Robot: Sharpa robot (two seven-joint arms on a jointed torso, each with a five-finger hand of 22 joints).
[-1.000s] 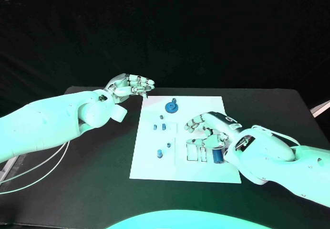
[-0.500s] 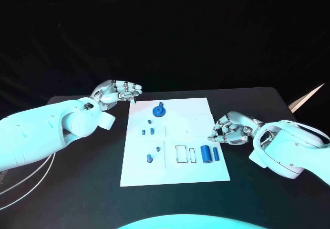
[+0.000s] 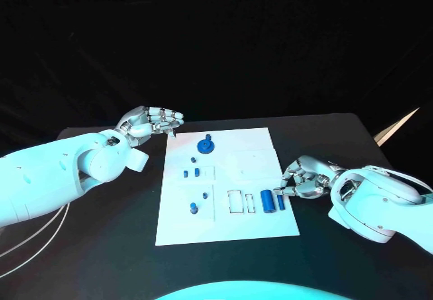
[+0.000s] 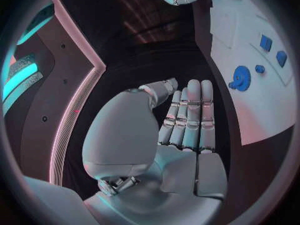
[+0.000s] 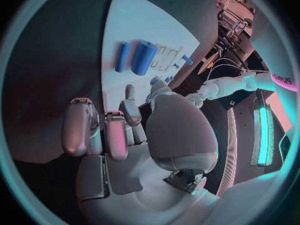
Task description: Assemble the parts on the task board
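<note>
Looking down at the black desk [image 3: 108, 212], I see the white task board [image 3: 230, 219] lying flat in its middle. My left hand [image 3: 149, 120] hovers just off the board's far left corner, its fingers [image 4: 190, 115] nearly straight side by side, holding nothing. My right hand [image 3: 302, 177] hovers at the board's right edge, fingers [image 5: 115, 130] bent and empty. Just beside it lie two blue cylinders [image 3: 273, 200] next to white slots. A blue gear [image 3: 206, 146] sits near the far edge; small blue parts [image 3: 191, 172] stand mid-board.
</note>
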